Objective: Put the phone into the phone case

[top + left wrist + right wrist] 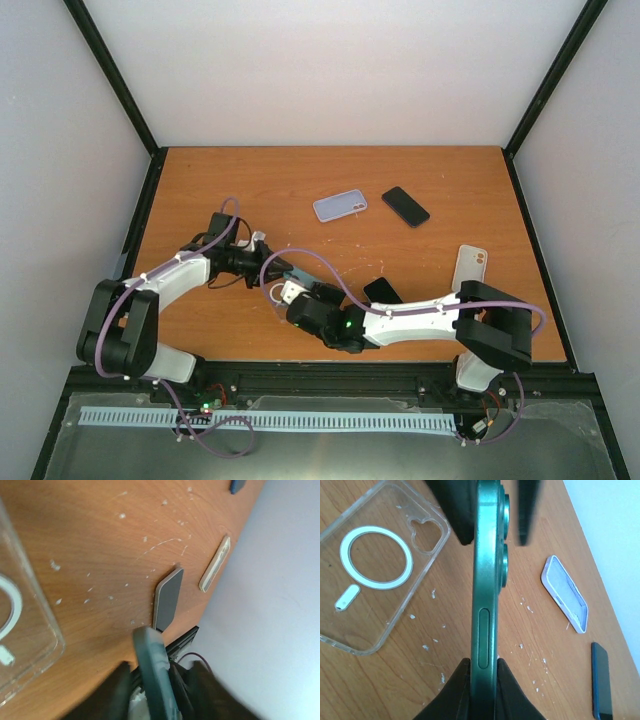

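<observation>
A dark green phone (pixel 487 555) stands on edge just above the table, held at one end. My right gripper (pixel 484 675) is shut on its lower end, a finger pressed to each face. The left gripper's fingers (pixel 450 510) flank the camera end; the one beside the lenses is blurred. In the left wrist view the phone (pixel 152 660) sits between the left gripper's (pixel 155 685) dark fingers. The clear phone case (pixel 380 570) with a white ring lies flat, open side up, beside the phone, and shows again as the case (pixel 20 620). From above, both grippers (pixel 262 262) (pixel 290 293) meet at the front middle.
A lilac case (pixel 340 205) and a black phone (pixel 405 206) lie at the back middle. Another dark phone (pixel 382 291) lies by the right arm. A pale case (pixel 470 267) rests near the right edge. Purple cables loop over both arms.
</observation>
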Controlling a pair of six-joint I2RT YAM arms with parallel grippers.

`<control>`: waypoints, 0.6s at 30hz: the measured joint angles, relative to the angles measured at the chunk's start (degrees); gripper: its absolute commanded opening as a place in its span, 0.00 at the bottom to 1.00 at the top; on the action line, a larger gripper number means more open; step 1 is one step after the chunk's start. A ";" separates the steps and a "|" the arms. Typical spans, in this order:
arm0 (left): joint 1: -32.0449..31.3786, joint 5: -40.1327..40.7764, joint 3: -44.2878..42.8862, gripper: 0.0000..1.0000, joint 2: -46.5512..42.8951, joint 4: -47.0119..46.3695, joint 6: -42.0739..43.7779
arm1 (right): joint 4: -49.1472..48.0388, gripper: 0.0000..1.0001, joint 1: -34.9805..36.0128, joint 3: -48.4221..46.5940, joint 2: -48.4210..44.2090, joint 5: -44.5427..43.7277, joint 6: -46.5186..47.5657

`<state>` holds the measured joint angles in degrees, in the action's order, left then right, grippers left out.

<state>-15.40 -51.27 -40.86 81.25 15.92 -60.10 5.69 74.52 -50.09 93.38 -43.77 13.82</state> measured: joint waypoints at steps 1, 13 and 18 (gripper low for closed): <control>0.00 -0.13 0.00 0.63 -0.20 -0.50 1.03 | -0.20 0.03 -0.07 0.00 -0.11 0.28 -0.96; 5.01 13.31 -3.65 0.98 -10.69 3.41 11.30 | 0.85 0.03 -5.22 0.13 -5.90 19.69 -15.65; 10.64 18.69 -0.98 0.92 -14.84 4.04 13.49 | -1.62 0.03 -14.49 0.11 -7.37 36.76 -24.92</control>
<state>-4.75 -32.58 -41.85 66.41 19.97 -46.61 4.08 60.03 -49.98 86.02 -7.01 -11.09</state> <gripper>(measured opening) 0.960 0.072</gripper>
